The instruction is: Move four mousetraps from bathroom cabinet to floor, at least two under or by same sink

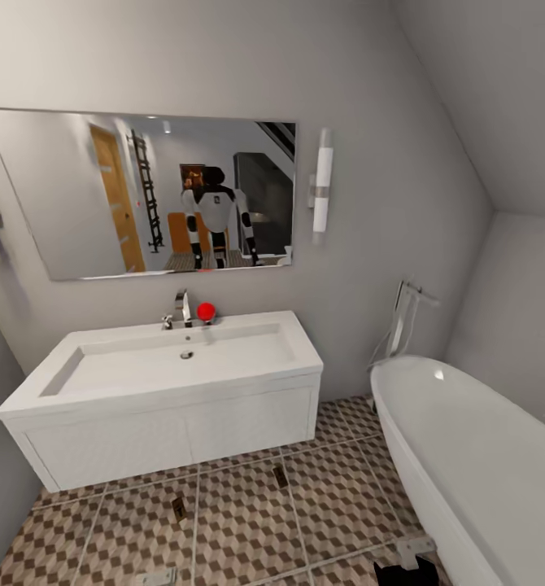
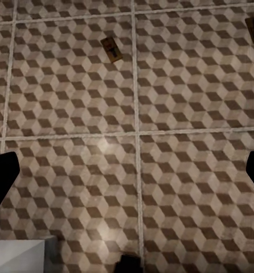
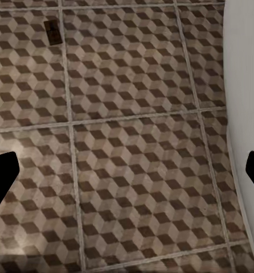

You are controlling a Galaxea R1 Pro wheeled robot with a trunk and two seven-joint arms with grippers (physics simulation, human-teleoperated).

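brown cube-pattern bathroom floor (image 1: 248, 521) under the white sink (image 1: 167, 382), bathtub (image 1: 476, 464) at right of the head frame. two mousetraps lie flat on the tiles in front of the sink: one (image 1: 178, 509) lower centre-left, the other (image 1: 280, 476) centre. left gripper (image 2: 127, 173) jaws spread wide, nothing between them; a mousetrap (image 2: 111, 49) sits at upper centre of that frame, well ahead of the jaws. right gripper (image 3: 127, 170) jaws also spread and empty; a mousetrap (image 3: 52, 31) upper left, well apart.
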